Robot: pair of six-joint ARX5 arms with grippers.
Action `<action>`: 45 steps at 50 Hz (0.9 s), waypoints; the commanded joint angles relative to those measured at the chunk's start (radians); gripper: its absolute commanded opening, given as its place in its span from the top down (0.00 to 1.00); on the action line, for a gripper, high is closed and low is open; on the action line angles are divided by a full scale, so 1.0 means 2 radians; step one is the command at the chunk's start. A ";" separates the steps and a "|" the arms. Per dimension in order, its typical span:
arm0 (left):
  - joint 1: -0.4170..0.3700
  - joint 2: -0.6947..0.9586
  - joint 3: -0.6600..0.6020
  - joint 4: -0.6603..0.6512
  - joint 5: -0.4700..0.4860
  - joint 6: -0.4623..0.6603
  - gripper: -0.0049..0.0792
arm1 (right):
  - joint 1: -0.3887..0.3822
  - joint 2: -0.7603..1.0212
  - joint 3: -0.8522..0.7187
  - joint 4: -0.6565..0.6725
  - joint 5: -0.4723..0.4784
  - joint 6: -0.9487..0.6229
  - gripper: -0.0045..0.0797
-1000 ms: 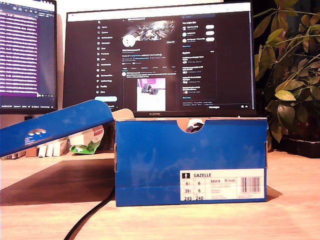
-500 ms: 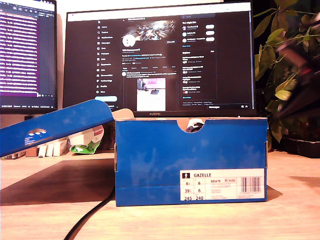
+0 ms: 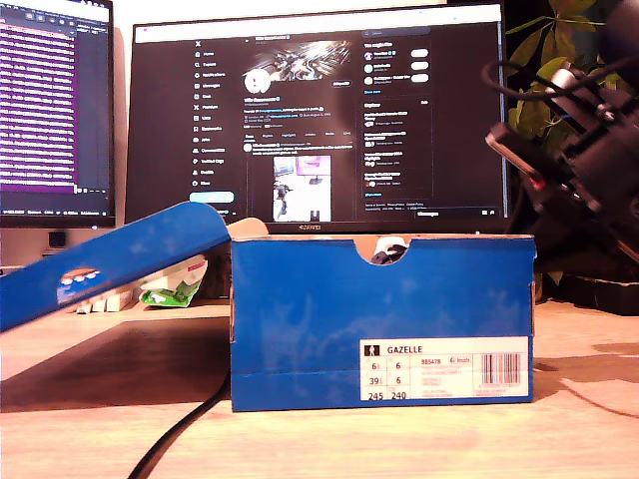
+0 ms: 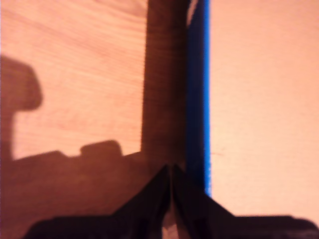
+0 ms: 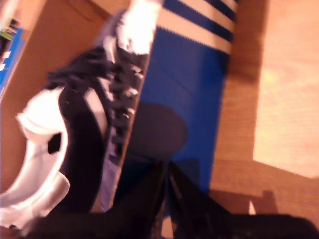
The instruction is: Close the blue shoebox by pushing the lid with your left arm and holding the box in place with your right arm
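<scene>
The blue shoebox [image 3: 379,319] stands mid-table in the exterior view, label facing the camera. Its lid [image 3: 110,259] hangs open and tilted toward the exterior view's left. My second arm [image 3: 579,160] reaches in from the exterior view's right, above the box's end and apart from it. My second gripper [image 5: 167,167] is shut, over the blue box wall [image 5: 184,94] and a dark shoe [image 5: 84,129] inside. My first gripper [image 4: 170,168] is shut above the wooden table [image 4: 75,74], beside a blue lid edge [image 4: 199,99]. The first arm is out of the exterior view.
Two lit monitors [image 3: 319,110] stand behind the box, and a leafy plant [image 3: 579,210] stands at the exterior view's right. A black cable [image 3: 180,429] runs across the table in front. A green and white packet [image 3: 175,284] lies behind the lid.
An arm has swung in from the exterior view's right to above the box's end. The lid's outer end has dropped slightly. The box has stayed put.
</scene>
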 commanded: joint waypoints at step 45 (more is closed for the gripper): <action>-0.067 -0.009 0.199 -0.020 0.136 -0.045 0.96 | 0.035 0.002 0.003 0.006 -0.003 0.001 0.96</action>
